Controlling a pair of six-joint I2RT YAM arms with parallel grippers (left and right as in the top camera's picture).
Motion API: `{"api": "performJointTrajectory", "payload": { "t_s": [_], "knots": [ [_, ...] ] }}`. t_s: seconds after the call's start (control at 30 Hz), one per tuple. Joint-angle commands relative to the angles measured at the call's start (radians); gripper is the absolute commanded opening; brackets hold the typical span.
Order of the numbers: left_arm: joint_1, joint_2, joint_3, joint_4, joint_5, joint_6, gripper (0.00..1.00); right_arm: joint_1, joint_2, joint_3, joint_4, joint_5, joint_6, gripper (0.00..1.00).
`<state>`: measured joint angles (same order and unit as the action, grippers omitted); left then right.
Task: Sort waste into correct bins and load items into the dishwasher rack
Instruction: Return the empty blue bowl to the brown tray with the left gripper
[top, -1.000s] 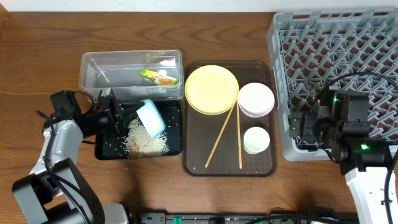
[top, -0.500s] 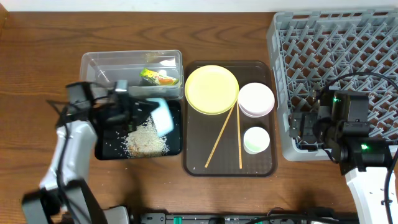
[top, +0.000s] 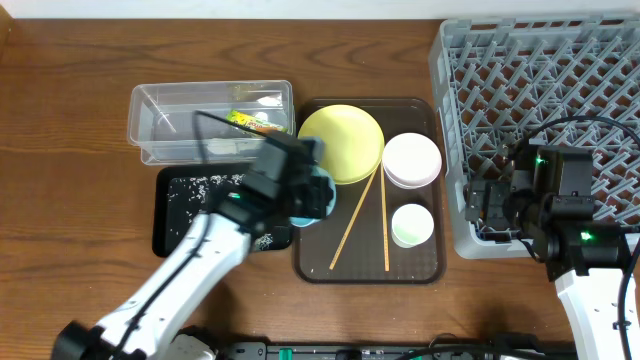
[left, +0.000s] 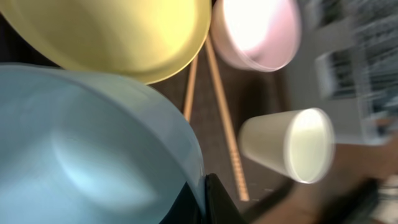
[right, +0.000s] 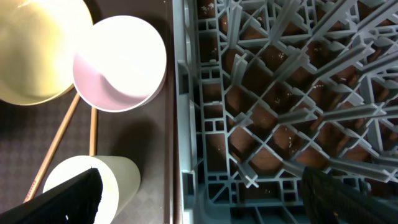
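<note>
Left end effector (top: 306, 190) is clenched on the rim of the light blue bowl (top: 318, 197). In the left wrist view one dark finger (left: 216, 200) sits tight against the rim and the bowl (left: 81, 143) fills the lower left of the frame. Overhead, the bowl is held over the seam between the black tray (top: 172, 215) and the brown serving tray (top: 365, 262), just beside the yellow plate (top: 345, 140). Rice grains (top: 205, 183) are scattered in the black tray, partly hidden under the arm. The green-yellow wrapper (top: 255, 122) lies in the clear tub (top: 175, 115) at its right end. On the serving tray: the plate at the back left, the pink bowl (top: 411, 160) touching its right edge, the white cup (top: 412, 225) in front of the pink bowl, and two chopsticks (top: 356, 220) running from the plate's front edge toward the tray's front. Right end effector (right: 199, 186) is released, jaws spread wide, hovering over the front left corner of the dishwasher rack (right: 280, 93), which sits at the right end of the bench (top: 60, 100).
</note>
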<state>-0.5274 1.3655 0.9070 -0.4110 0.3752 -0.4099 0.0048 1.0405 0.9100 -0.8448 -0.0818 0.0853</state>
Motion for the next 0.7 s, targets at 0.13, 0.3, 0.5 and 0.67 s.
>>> {"api": "performJointTrajectory", "payload": {
  "t_s": [0.13, 0.3, 0.5, 0.67],
  "knots": [
    [-0.169, 0.164, 0.017, 0.077, -0.193, 0.033, 0.06, -0.010, -0.002, 0.020, -0.002, -0.001, -0.012, 0.99],
    [-0.208, 0.231, 0.017, 0.114, -0.193, 0.033, 0.07, -0.010, -0.002, 0.020, -0.001, -0.001, -0.012, 0.99],
    [-0.209, 0.187, 0.034, 0.105, -0.193, 0.124, 0.32, -0.010, -0.002, 0.020, -0.001, -0.001, -0.012, 0.99],
    [-0.210, 0.108, 0.074, 0.110, -0.190, 0.132, 0.41, -0.010, -0.002, 0.020, -0.001, -0.001, -0.012, 0.99]
  ]
}}
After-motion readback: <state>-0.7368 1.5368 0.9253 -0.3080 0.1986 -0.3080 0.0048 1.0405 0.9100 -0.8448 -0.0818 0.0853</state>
